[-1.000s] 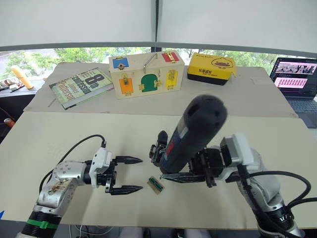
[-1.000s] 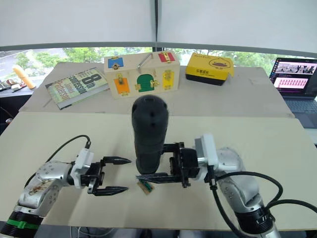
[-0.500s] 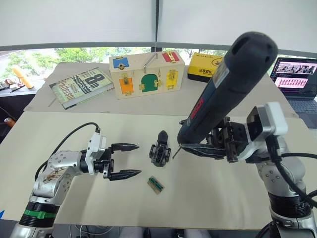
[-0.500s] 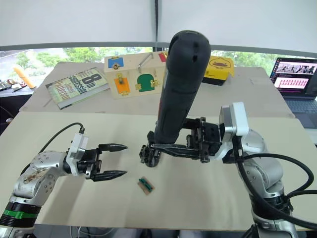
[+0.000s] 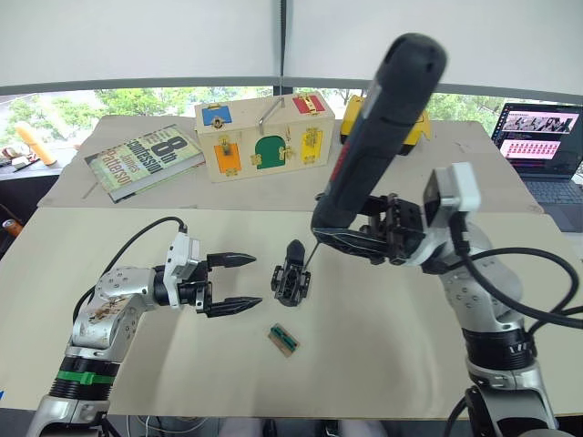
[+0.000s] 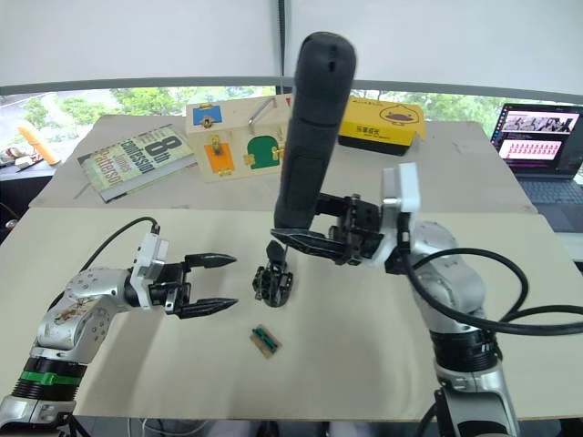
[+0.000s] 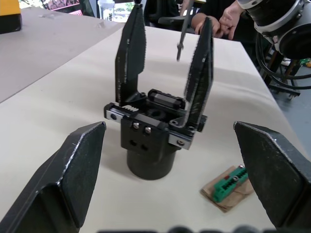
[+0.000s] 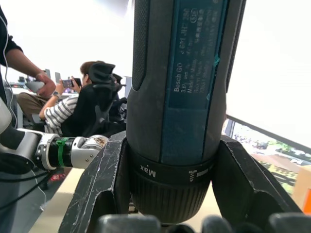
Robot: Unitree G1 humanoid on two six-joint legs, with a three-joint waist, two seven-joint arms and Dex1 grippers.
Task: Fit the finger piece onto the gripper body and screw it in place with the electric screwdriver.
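Observation:
The gripper body point(image 5: 291, 275) stands upright mid-table. Two black pointed pieces point(image 7: 131, 53) rise from it side by side, and I cannot tell which of them is the finger piece. My right gripper point(image 5: 335, 238) is shut on the electric screwdriver point(image 5: 383, 127), which tilts up and away. The screwdriver's thin bit point(image 7: 181, 44) points down just to the right of the gripper body. My left gripper point(image 5: 256, 280) is open just left of the body, with nothing between its fingers point(image 7: 77, 165).
A small green-and-tan block point(image 5: 284, 340) lies in front of the gripper body. At the back are a book point(image 5: 146, 157), a wooden latch box point(image 5: 264, 137), a yellow box point(image 6: 383, 121) and a laptop point(image 5: 537, 146). People are off to the side of the table point(image 8: 73, 104).
My right arm lifted the screwdriver a little. It then moved away from me, so the bit now sits just right of the gripper body. My left gripper stayed open beside it.

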